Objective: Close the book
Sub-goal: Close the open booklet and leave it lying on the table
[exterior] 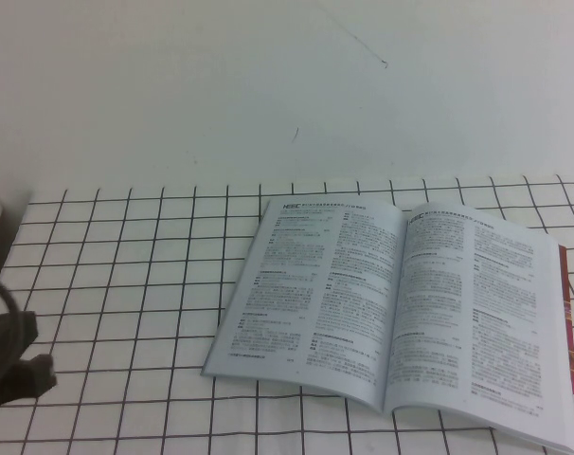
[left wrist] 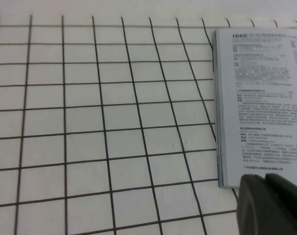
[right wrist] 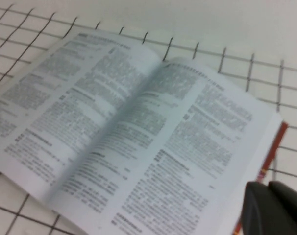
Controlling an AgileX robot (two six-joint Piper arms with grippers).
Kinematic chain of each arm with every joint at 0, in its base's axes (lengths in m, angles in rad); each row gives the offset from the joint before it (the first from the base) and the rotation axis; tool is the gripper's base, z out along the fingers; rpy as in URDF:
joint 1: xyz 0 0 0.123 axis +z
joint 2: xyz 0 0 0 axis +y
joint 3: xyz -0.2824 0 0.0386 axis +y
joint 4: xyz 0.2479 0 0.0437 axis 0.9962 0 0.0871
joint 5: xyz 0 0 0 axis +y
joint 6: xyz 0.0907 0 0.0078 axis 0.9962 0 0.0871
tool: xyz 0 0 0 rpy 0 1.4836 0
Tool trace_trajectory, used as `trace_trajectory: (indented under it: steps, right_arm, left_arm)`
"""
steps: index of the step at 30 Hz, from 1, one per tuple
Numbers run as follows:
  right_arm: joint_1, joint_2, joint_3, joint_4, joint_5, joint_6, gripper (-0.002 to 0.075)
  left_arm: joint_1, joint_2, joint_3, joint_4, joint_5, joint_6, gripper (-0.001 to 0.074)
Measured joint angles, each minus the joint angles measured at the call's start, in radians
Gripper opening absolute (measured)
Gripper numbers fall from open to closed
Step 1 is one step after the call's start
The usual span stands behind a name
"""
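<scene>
Though neither state shows, book [exterior: 391, 313] lies right of left tool [exterior: 26, 374], near right tool [right wrist: 275, 209].

Dense small print across the open book [exterior: 401, 313], none of it legible

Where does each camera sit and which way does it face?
High: raised, robot's side, angled down at open book; left arm at left edge.
Left wrist: over grid cloth, facing the book's left page edge; left claw beside it.
Right wrist: near the book's right edge, facing across its pages; right claw by that edge.
Shared: all show the book.
</scene>
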Motion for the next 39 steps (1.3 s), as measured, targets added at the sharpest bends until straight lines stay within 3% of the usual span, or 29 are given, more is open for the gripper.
trace_trajectory:
  steps: [7, 11, 17, 23, 32, 39]
  right_arm:
    - [0.01, 0.289, -0.002, 0.513, -0.036, -0.469, -0.0003]
    - [0.057, 0.462, -0.049, 0.649, -0.05, -0.609, -0.0003]
    - [0.14, 0.689, -0.195, 0.679, -0.058, -0.662, -0.0003]
    - [0.157, 0.873, -0.314, 0.659, -0.079, -0.671, -0.0003]
    - [0.16, 1.069, -0.384, 0.639, -0.106, -0.696, -0.0003]
    - [0.16, 1.152, -0.398, 0.567, -0.112, -0.652, -0.0003]
  left_arm:
    - [0.0, 0.296, -0.045, -0.324, -0.111, 0.35, -0.0004]
    - [-0.012, 0.456, -0.099, -0.48, -0.176, 0.554, -0.0004]
    - [-0.065, 0.673, -0.223, -0.562, -0.21, 0.681, -0.0004]
    - [-0.127, 0.83, -0.329, -0.576, -0.228, 0.708, -0.0004]
    - [-0.139, 0.917, -0.42, -0.6, -0.251, 0.716, -0.0004]
    - [-0.139, 1.017, -0.527, -0.592, -0.163, 0.773, -0.0004]
